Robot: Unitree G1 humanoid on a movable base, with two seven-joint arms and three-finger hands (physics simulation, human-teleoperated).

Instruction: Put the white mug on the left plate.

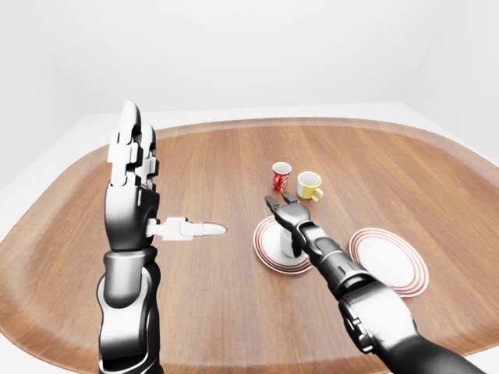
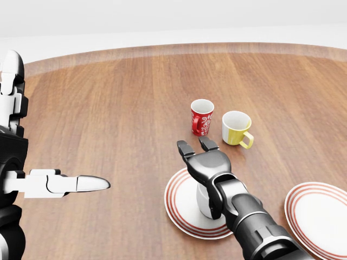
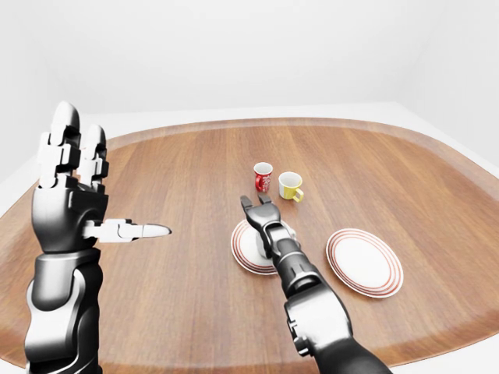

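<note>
The white mug (image 2: 203,204) stands upright on the left red-rimmed plate (image 2: 178,203), and my right wrist hides most of it. My right hand (image 2: 194,146) is just above and beyond the mug. Its fingers are spread open toward the red mug and hold nothing. At the left of the left-eye view my left hand (image 1: 144,195) is raised, open and empty, with the fingers pointing up and the thumb sticking out to the right.
A red patterned mug (image 2: 201,116) and a yellow mug (image 2: 236,128) stand side by side just beyond the left plate. A second red-rimmed plate (image 2: 320,211) lies at the lower right. The wooden table's curved edge (image 1: 234,125) runs across the top.
</note>
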